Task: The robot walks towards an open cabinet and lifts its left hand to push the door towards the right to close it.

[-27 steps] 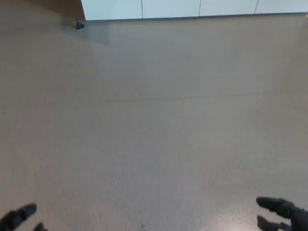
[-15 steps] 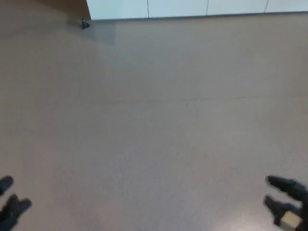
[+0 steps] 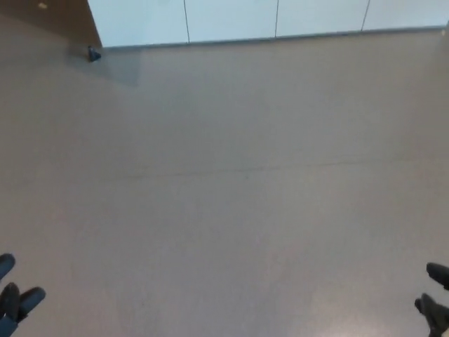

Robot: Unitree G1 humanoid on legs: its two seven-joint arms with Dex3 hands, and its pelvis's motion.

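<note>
The white cabinet (image 3: 231,20) is showing as a row of 4 panels along the top edge, with brownish floor running past its left end and a small dark object at the foot of its left corner. More of the panels is coming into frame than 0.5 s ago as the whole view shifts, suggesting the walk is continuing. The bare grey floor (image 3: 224,196) is lying between robot and cabinet. The left hand (image 3: 14,298) is hanging low, fingers apart, holding nothing; the right hand (image 3: 436,302) is likewise empty and spread. The push is not yet beginning.
</note>
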